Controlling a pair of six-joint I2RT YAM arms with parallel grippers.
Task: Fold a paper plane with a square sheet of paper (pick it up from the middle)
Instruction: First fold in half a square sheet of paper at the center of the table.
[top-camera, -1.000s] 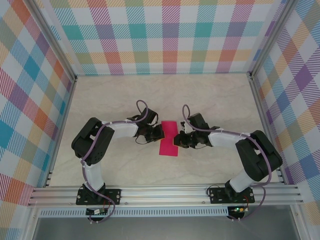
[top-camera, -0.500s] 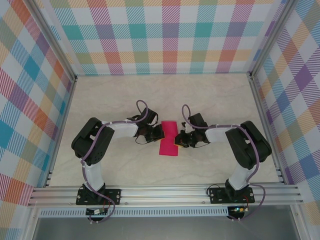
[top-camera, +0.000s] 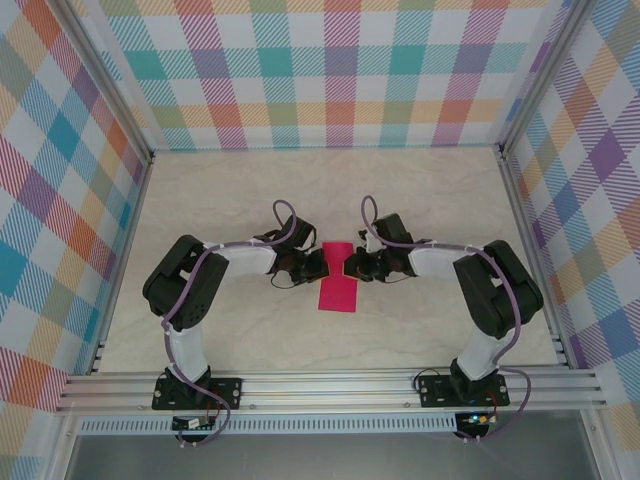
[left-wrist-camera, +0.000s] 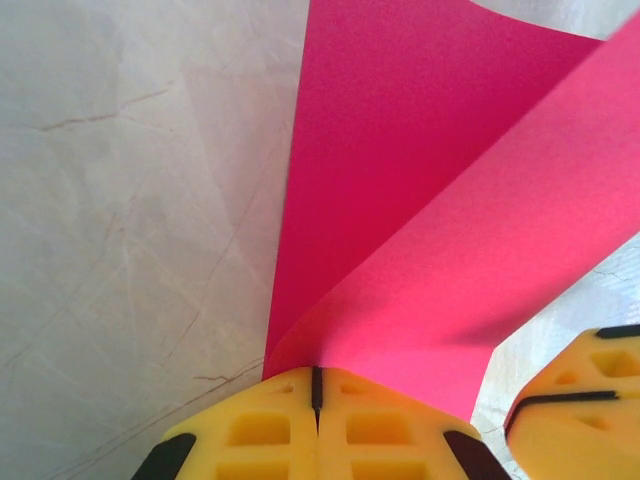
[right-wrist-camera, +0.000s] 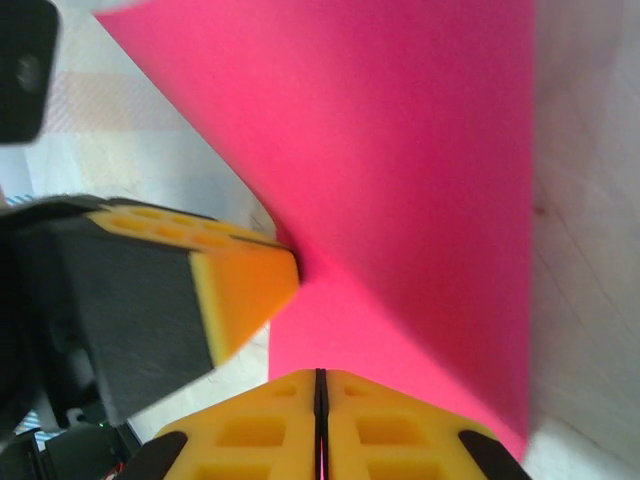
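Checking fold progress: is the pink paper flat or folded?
Folded over, not pressed flat: the paper bends back on itself at the left tool, upper flap raised.

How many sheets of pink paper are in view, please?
1: a thin magenta-pink paper sheet, partly folded, in the middle of the pale table, pinched in the shut jaws of the left gripper. Another could hide beneath it.

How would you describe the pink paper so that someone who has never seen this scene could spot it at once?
Look at the pale stone-patterned table inside the bright checked walls. Near its middle, the left gripper and the right gripper face each other at the pink paper. It is the only plain magenta thing there, a curled, partly folded sheet pinched by the left gripper.
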